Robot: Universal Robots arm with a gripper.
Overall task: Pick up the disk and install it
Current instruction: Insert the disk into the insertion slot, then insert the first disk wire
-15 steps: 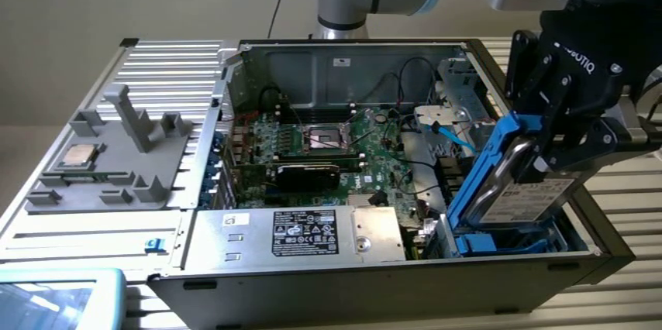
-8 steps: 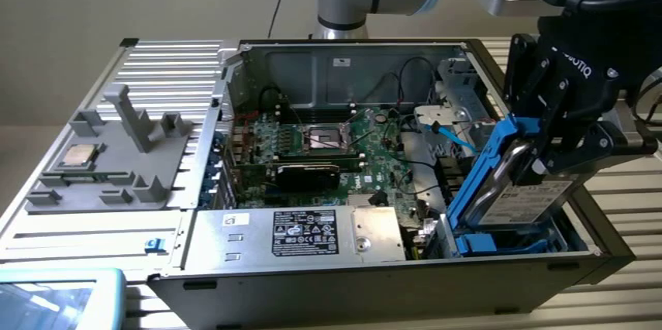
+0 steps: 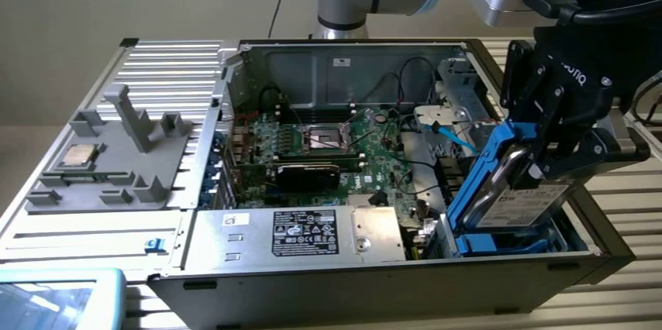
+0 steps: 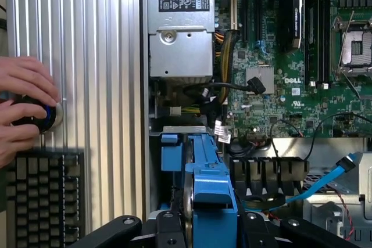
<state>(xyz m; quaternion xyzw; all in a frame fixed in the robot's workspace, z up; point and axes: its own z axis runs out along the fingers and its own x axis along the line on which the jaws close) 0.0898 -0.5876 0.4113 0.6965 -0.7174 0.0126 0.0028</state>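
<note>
The disk [image 3: 522, 204] is a silver-grey drive with a white label and blue rails. It hangs tilted, nearly on edge, over the blue drive bay [image 3: 512, 242] in the open computer case's front corner at the exterior view's right. Its lower edge is down inside that bay. My black gripper [image 3: 548, 166] is shut on the disk's upper part from above. In the wrist view the disk [image 4: 204, 181] appears edge-on between my gripper's [image 4: 206, 229] black fingers, with the bay's blue frame just beyond.
The case [image 3: 362, 287] holds a motherboard [image 3: 331, 152], a silver power supply box [image 3: 310, 233] and a loose blue cable [image 3: 455, 140] close to the bay. A grey fixture carrying a processor chip [image 3: 77, 156] lies at the left. A person's hand [image 4: 23, 100] rests beside a keyboard [image 4: 40, 201].
</note>
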